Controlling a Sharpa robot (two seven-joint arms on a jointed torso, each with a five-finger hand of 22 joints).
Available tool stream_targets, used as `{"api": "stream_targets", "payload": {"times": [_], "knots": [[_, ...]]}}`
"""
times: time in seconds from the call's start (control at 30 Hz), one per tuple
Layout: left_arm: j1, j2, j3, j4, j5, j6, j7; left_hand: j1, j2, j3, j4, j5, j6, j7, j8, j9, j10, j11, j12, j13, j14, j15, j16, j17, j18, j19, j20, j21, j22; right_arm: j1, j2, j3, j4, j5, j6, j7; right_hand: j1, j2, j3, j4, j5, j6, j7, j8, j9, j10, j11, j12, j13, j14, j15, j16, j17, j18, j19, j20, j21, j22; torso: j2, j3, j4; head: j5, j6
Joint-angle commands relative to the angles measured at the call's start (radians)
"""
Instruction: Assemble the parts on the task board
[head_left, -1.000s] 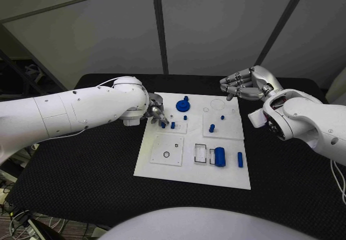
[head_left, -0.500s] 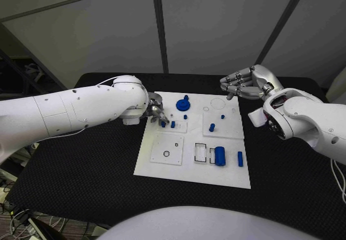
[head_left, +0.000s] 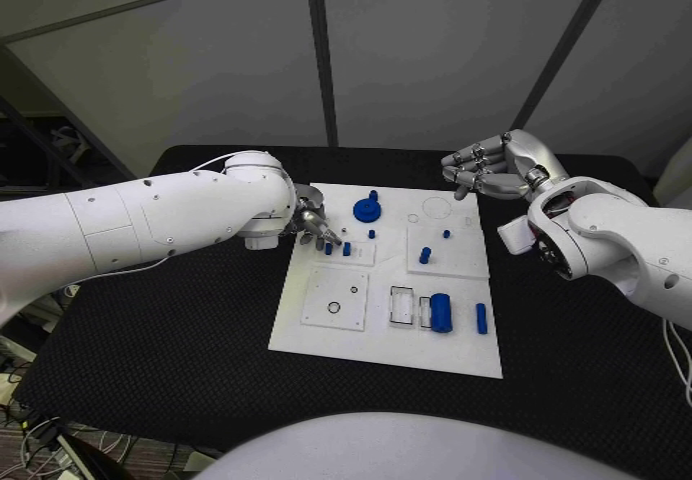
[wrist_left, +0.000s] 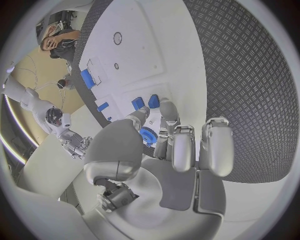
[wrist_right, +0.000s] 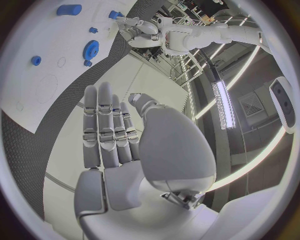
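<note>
The white task board (head_left: 325, 335) lies mid-table. My left hand (head_left: 309, 224) hovers over its back left corner, fingertips (wrist_left: 165, 105) right beside two short blue pegs (head_left: 327, 249) (wrist_left: 153, 101) standing in the board; I cannot tell if they touch. Nothing sits in its palm. A blue gear (head_left: 368, 210) (wrist_left: 148, 136) lies just right of that hand. My right hand (head_left: 485, 165) (wrist_right: 111, 135) floats above the table behind the board's back right corner, fingers straight and side by side, holding nothing.
More blue parts stand on the board: a peg (head_left: 424, 256), a small one (head_left: 444, 236), a thick cylinder (head_left: 440, 312) and a bar (head_left: 480, 318) near the front right. Two small black rings (head_left: 333, 308) lie on the front left plate. Black matting (head_left: 159, 350) surrounds the board.
My left hand is still right beside the two pegs. The right hand and the parts have not moved.
</note>
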Motion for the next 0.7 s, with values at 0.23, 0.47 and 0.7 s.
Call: {"api": "stream_targets", "payload": {"times": [0.23, 0.47, 0.7], "knots": [[0.001, -0.003, 0.005, 0.008, -0.011, -0.064, 0.006, -0.023, 0.01, -0.045, 0.027, -0.002, 0.004, 0.001, 0.006, 0.002, 0.002, 0.0, 0.006, 0.001, 0.082, -0.005, 0.003, 0.179, -0.019, 0.016, -0.001, 0.001, 0.154, 0.001, 0.002, 0.0, -0.002, -0.002, 0.0, 0.009, -0.006, -0.004, 0.007, 0.001, 0.004, -0.009, -0.001, -0.003, 0.0, -0.007, 0.003, -0.004, -0.002, -0.007, 0.002, -0.005, -0.002, 0.01, -0.002, 0.005, -0.004, -0.002, 0.0, 0.0011, -0.0004, 0.002, 0.004], [0.001, -0.012, 0.008, 0.013, -0.002, -0.093, 0.008, -0.025, 0.012, -0.054, 0.033, -0.002, 0.004, 0.001, 0.007, 0.002, 0.0, 0.0, 0.004, -0.001, 0.082, -0.005, 0.003, 0.179, -0.018, 0.013, -0.001, -0.005, 0.15, 0.001, 0.002, 0.0, -0.004, -0.002, 0.0, 0.009, -0.006, -0.004, 0.007, 0.001, 0.004, -0.009, -0.001, -0.003, 0.0, -0.008, 0.003, -0.004, -0.002, -0.008, 0.002, -0.005, -0.002, 0.01, -0.002, 0.005, -0.004, -0.002, 0.0, 0.0013, -0.0006, -0.001, 0.004], [0.001, -0.028, 0.031, 0.031, 0.034, -0.218, 0.046, 0.065, 0.005, -0.073, -0.006, 0.015, -0.079, 0.036, -0.029, -0.011, -0.109, 0.029, -0.097, -0.102, 0.041, 0.017, -0.081, 0.066, 0.027, -0.103, 0.014, -0.208, 0.022, 0.001, 0.002, 0.0, -0.005, -0.002, 0.0, 0.009, -0.006, -0.004, 0.007, 0.001, 0.004, -0.009, -0.001, -0.003, 0.0, -0.008, 0.003, -0.004, -0.002, -0.008, 0.002, -0.005, -0.002, 0.01, -0.002, 0.005, -0.004, -0.002, 0.0, 0.0003, -0.0004, -0.011, 0.013]]}}
